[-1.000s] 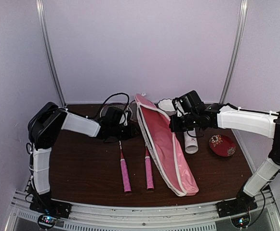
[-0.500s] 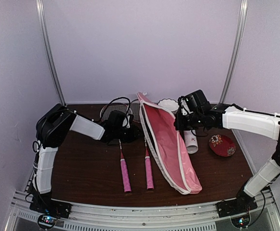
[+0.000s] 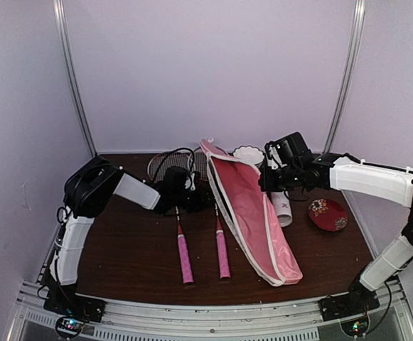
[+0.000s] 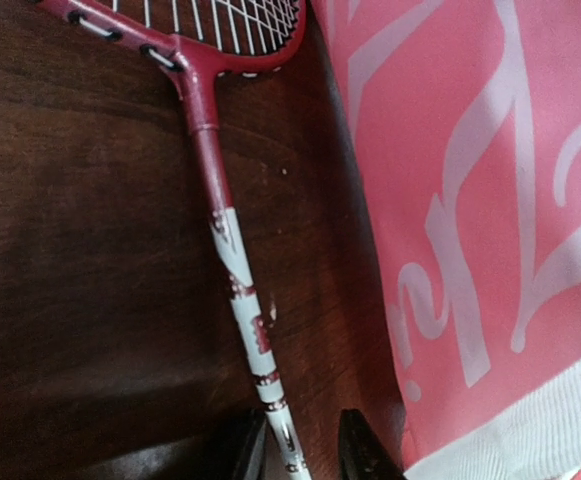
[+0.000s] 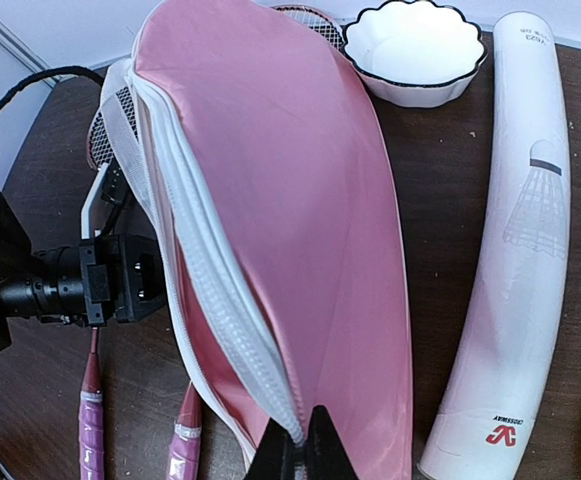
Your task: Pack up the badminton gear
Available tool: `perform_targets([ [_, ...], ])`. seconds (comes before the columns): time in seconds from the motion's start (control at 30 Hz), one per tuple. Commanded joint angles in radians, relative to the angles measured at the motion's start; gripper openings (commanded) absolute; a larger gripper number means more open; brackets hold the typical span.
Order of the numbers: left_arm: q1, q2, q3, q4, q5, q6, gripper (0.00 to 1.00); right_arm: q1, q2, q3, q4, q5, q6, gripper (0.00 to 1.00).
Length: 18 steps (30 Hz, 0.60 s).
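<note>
Left end effector low, seemingly part-open; right end effector raised, pinched closed.

Soft even light, faint tabletop sheen, slightly blurry left-wrist close-up.

Your left arm swung inward. left gripper now further right, closer to cover, jaws astride shaft of racket beside it. Your right gripper dragged cover's pinched edge up and rightward, and cover's near end slid right with it.
</note>
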Motion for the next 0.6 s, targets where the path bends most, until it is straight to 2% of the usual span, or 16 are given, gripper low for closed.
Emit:
perform_targets([
  [0.0, -0.001, 0.051, 0.033, 0.024, 0.024, -0.056, 0.28, -0.011, -0.042, -0.011, 0.049, 0.013, 0.015, 0.0],
  [0.2, -0.001, 0.072, 0.061, -0.02, 0.006, -0.082, 0.2, -0.013, -0.039, -0.014, 0.052, 0.001, 0.017, 0.0],
  [0.4, -0.001, 0.062, 0.101, -0.166, -0.048, -0.062, 0.07, -0.011, -0.038, -0.024, 0.059, -0.006, 0.021, 0.0],
  [0.5, -0.002, 0.034, 0.091, -0.168, -0.062, -0.055, 0.0, -0.011, -0.039, -0.023, 0.06, -0.009, 0.02, 0.0],
  [0.57, 0.001, -0.008, 0.054, -0.147, -0.079, -0.05, 0.0, -0.011, -0.039, -0.023, 0.06, -0.008, 0.019, 0.0],
])
